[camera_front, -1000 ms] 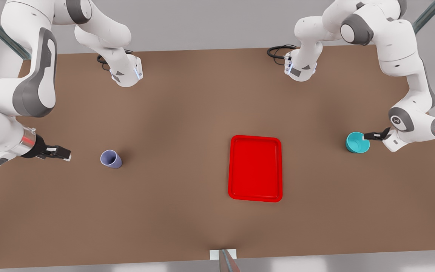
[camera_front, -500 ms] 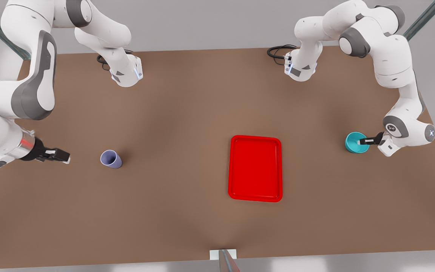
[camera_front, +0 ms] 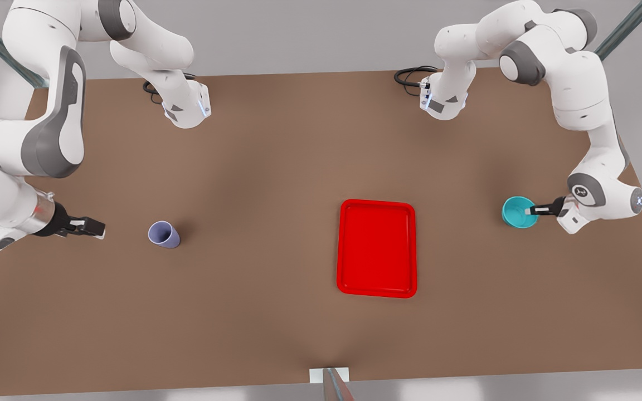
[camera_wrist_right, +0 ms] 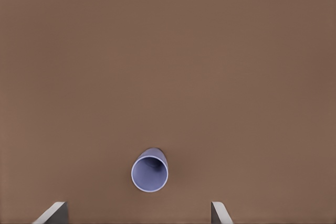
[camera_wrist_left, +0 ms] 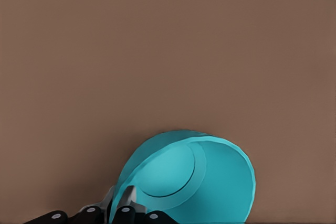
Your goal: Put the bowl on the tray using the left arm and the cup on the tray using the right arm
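The left gripper (camera_front: pixel 534 210) pinches the rim of the teal bowl (camera_front: pixel 518 212), well to the front view's right of the red tray (camera_front: pixel 377 284). Carry it level. The right gripper (camera_front: pixel 93 228), fingers spread wide, waits beside the cup (camera_front: pixel 163 234) on the tabletop (camera_front: pixel 276 167).

glossy red tray (camera_front: pixel 377 248), matt brown table (camera_front: pixel 254 167)

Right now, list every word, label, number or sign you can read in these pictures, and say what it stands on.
No readable text anywhere.
The bowl, the cup and the tray are plain, without labels.
A small round mark sits on the left arm's wrist joint, near the left gripper at the bowl's rim; it is too small to read.
The right gripper carries no legible marking.
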`<state>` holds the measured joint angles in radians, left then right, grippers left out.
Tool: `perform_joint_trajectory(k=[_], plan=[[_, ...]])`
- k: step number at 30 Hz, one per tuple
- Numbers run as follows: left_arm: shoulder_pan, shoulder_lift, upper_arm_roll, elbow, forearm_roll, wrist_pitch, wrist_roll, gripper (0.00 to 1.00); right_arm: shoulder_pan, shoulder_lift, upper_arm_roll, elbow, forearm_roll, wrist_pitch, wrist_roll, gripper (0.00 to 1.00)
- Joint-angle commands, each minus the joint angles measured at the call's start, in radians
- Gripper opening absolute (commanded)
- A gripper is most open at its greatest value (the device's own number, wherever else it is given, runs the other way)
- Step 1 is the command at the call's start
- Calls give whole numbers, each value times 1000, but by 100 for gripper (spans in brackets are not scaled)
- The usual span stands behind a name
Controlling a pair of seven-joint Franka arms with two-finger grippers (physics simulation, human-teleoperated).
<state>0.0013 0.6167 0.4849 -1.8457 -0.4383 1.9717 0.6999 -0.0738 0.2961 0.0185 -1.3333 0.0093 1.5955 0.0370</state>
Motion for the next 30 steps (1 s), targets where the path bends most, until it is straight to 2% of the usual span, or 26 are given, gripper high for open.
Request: perform_joint_trajectory(k=[1, 3, 5, 7, 8, 12, 17, 20, 23, 30], plan=[[-6, 0, -2, 22, -22, -25, -3, 21, 2, -2, 1, 2, -15, 0, 0, 100], [-15, -3, -40, 63, -31, -68, -17, 21, -3, 1, 1, 3, -14, -3, -2, 100], [-17, -20, -123, 89, -37, -97, -88, 21, -4, -2, 0, 5, -25, 0, -2, 100], [-24, -34, -271, 135, -37, -96, -258, 21, -6, 0, 0, -1, -32, -2, 1, 100], [-46, -34, -310, 157, -37, -90, -344, 21, -1, 0, 0, -3, -43, -2, 1, 100], [-181, 101, -310, 350, -168, -48, -471, 21, 5, 21, 6, 5, -68, 23, -2, 100], [-242, 143, -335, 393, -204, 32, -608, 21, 2, 14, 3, 20, -66, 14, -2, 100], [-271, 143, -350, 416, -206, 35, -689, 21, 3, 20, 4, 32, -66, -69, -3, 100], [-290, 152, -402, 416, -204, 107, -770, 21, 5, 21, 6, 32, -65, -68, -3, 100], [-328, 202, -420, 416, -221, 150, -807, 21, 6, 20, 9, 39, -51, -60, 1, 100]])
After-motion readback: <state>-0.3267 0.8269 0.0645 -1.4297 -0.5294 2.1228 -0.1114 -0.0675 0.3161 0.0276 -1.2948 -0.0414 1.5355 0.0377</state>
